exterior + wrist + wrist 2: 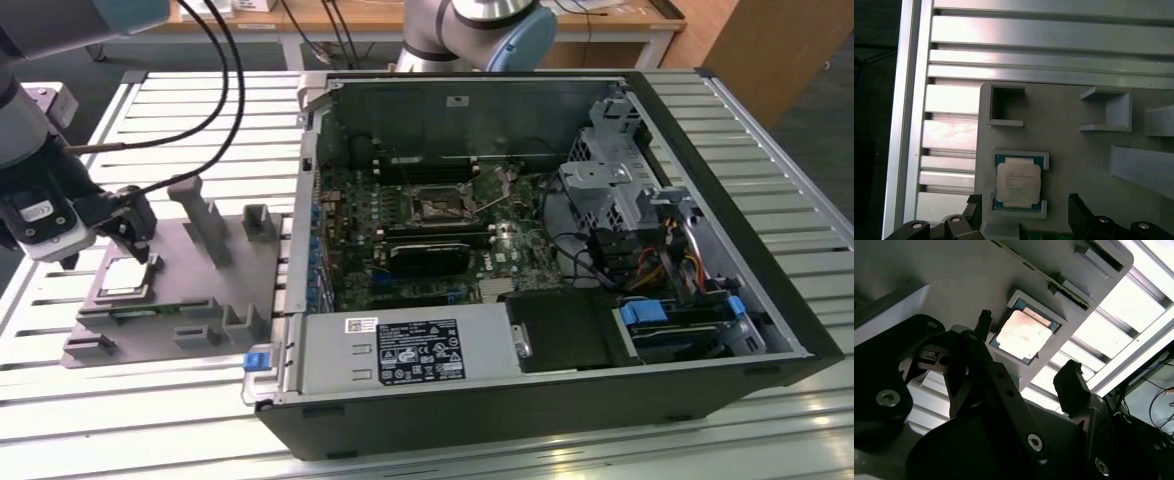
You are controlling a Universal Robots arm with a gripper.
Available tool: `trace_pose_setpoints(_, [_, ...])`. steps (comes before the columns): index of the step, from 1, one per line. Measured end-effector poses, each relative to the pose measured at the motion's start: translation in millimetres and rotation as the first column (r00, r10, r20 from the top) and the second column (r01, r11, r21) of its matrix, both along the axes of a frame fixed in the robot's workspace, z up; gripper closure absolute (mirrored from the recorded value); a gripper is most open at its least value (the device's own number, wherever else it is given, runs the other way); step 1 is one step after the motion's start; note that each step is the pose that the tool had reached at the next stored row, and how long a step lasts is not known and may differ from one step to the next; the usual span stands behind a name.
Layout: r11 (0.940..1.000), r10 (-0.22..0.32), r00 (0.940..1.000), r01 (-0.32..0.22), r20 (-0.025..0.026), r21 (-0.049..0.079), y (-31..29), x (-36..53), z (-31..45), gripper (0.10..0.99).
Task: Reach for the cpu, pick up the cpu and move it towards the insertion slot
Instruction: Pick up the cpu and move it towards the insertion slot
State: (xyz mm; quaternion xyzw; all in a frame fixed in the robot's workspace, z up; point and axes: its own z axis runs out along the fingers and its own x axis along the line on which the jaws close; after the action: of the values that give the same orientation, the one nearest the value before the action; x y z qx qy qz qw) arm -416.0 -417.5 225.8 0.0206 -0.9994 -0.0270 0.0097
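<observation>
At the exterior view's left the gripper [130, 243] hovers just above the cpu [126, 279]. The cpu lies flat in a square recess of the grey fixture [200, 300] on the slatted counter [80, 420], likely so that it sits square for a straight grasp. The first wrist view adds what the exterior view cannot: the jaws stand wide, with fingers [1080, 217] on either side of the cpu, apart from it. Well to the right, the insertion slot [438, 205] waits inside the open computer case [534, 410].

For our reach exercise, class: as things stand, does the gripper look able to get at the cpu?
Probably yes. The gripper hangs open close above the cpu, its fingers either side of it, and nothing covers the chip in its recess on the grey fixture.
</observation>
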Motion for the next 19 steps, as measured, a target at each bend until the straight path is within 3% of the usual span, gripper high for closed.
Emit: trace_pose_setpoints(19, [1.0, 0.0, 1.0, 0.0, 0.0016, 0.005, 0.0, -2.0, -23.2, 0.31])
